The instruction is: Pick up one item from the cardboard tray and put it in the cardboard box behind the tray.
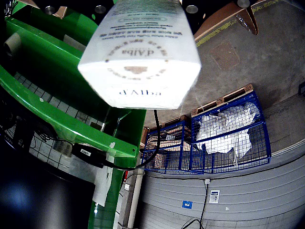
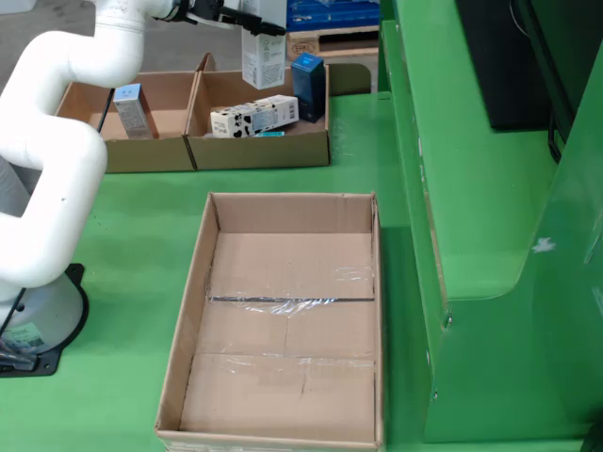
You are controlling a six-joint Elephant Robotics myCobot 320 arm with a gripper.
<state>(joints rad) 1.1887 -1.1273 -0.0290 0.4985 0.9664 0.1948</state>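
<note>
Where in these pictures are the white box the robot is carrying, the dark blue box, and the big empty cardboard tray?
white box (image 2: 263, 59): fixed view, its front face below the gripper.
dark blue box (image 2: 308, 87): fixed view, its front face.
cardboard tray (image 2: 186, 311): fixed view, its left wall.

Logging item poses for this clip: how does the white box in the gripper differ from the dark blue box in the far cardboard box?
The white box hangs above the cardboard box with the gripper holding it from the side; the dark blue box stands inside. The white one is pale with printed text, the blue one dark. Both are upright.
</note>
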